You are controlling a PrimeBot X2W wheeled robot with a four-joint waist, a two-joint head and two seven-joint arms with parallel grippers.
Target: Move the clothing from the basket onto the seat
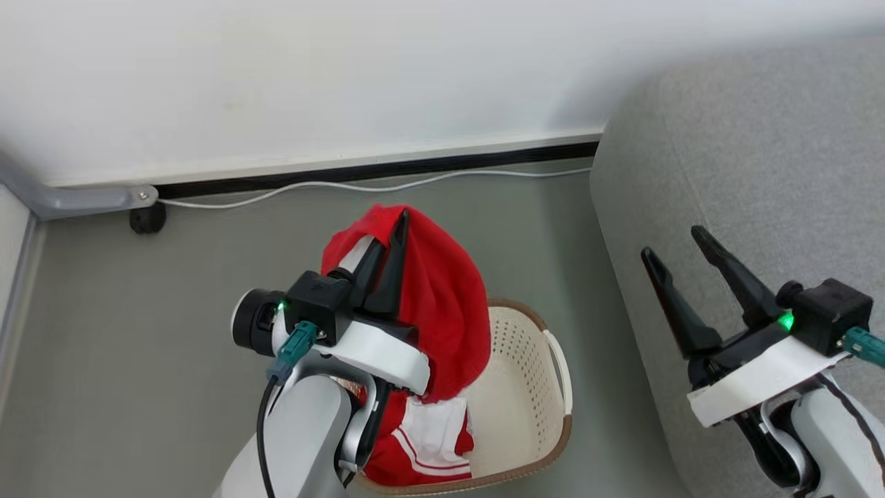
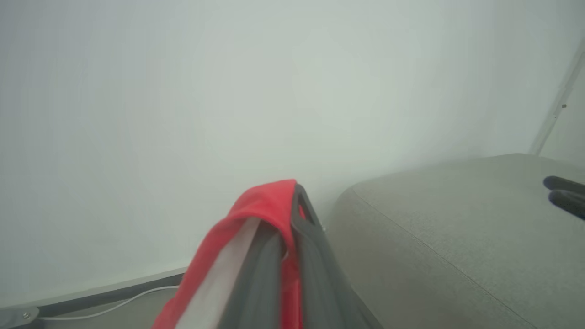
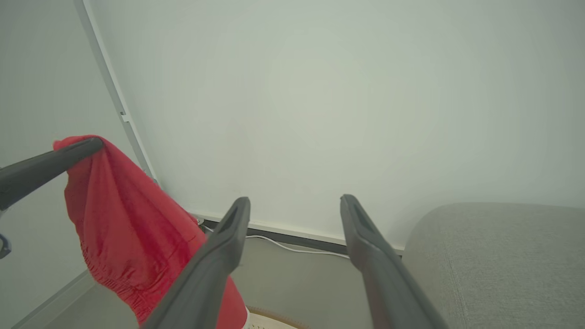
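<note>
Room: grey floor [image 1: 207, 290], white wall [image 1: 346, 69], seat [image 1: 760, 173] on the right.
Left gripper [image 1: 390, 232]: pinching red clothing [image 1: 442, 297], which hangs above the basket [image 1: 532, 387].
Right gripper [image 1: 672, 242]: spread, empty.

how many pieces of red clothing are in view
2. One red garment hangs from the fingers of the left gripper above the laundry basket. A second garment, with a white panel and striped trim, lies inside the basket. More may be hidden beneath.

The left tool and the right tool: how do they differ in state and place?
The left tool is shut on the clothing; the right tool is open and holds nothing. The left tool hangs over the basket; the right tool is over the edge of the seat. Both are dark and two-fingered.
</note>
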